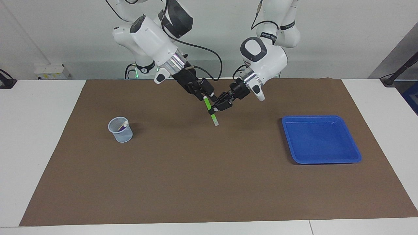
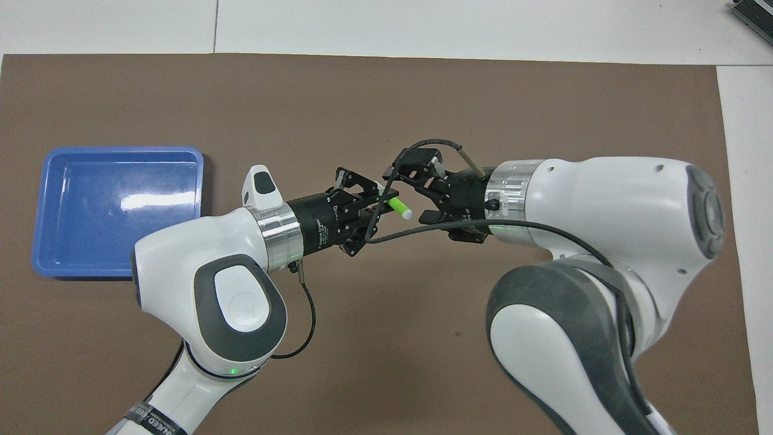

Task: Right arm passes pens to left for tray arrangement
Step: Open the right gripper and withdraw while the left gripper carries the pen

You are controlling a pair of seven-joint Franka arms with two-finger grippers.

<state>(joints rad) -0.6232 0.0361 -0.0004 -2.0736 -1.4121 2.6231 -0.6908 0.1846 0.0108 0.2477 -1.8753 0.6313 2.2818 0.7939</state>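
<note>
Green pen (image 1: 211,112) (image 2: 398,208) hangs tilted over the brown mat's (image 1: 202,182) middle, clenched in the left gripper's (image 1: 214,109) (image 2: 377,202) fingers. Overhead, the right gripper's (image 1: 204,93) (image 2: 416,190) fingers stand spread at its upper end. Farther out, only the facing view shows the cup (image 1: 120,130), toward the right arm's end. The blue tray (image 1: 321,160) (image 2: 121,150) lies toward the left arm's end, with bare mat between.

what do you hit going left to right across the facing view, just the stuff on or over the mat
cup holding pens → right gripper open → green pen → left gripper shut on it → blue tray
</note>
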